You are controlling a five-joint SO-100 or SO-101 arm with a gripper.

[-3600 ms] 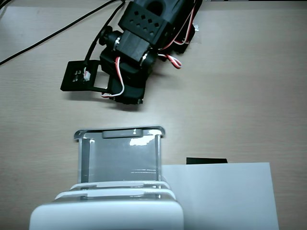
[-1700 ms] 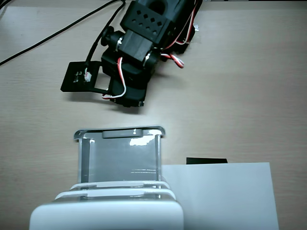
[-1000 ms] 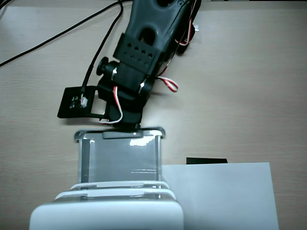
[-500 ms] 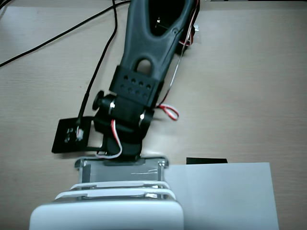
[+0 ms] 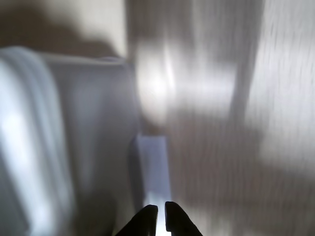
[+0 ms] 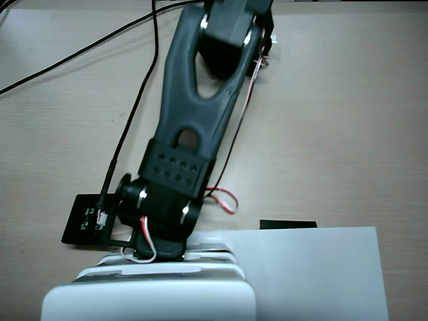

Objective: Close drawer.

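Observation:
The wrist view is blurred by motion. My gripper (image 5: 161, 219) shows as two dark fingertips at the bottom edge, almost touching, with nothing between them. The white mini cabinet (image 5: 64, 147) fills the left side, close beside the fingertips. A pale strip (image 5: 155, 167) runs up from the tips along the cabinet's edge; I cannot tell whether it is the drawer's rim. In the fixed view the cabinet (image 6: 147, 297) lies at the bottom, and pale drawer rims (image 6: 200, 257) show at its upper edge. The black arm (image 6: 194, 114) reaches down onto them and hides the gripper.
A flat white paper sheet (image 6: 314, 274) lies right of the cabinet in the fixed view. A small black piece (image 6: 287, 224) sits above the sheet. A black board (image 6: 87, 221) with a cable lies left of the wrist. Black cables (image 6: 80, 53) cross the wooden table (image 6: 348, 120).

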